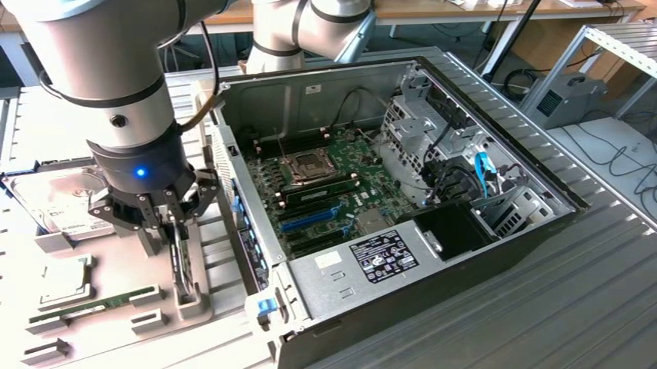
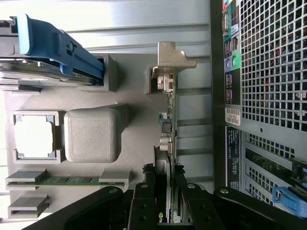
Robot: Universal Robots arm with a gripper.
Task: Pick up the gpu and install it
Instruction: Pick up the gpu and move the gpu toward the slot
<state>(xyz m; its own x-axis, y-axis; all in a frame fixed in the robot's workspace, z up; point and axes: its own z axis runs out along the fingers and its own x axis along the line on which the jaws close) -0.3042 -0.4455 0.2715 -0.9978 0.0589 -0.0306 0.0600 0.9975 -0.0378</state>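
The gpu (image 2: 168, 125) stands on edge in the grey fixture tray (image 2: 132, 98) beside the open computer case (image 1: 308, 100), exposing both faces so the gripper (image 2: 163, 188) clamps its fingers across the card.

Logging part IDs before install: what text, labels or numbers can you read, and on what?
Black label on the silver power supply: too small to read.
White label on the silver hard drive: too small to read.
Stickers on the black case's rear panel: too small to read.
Thin black gpu card: no text seen.
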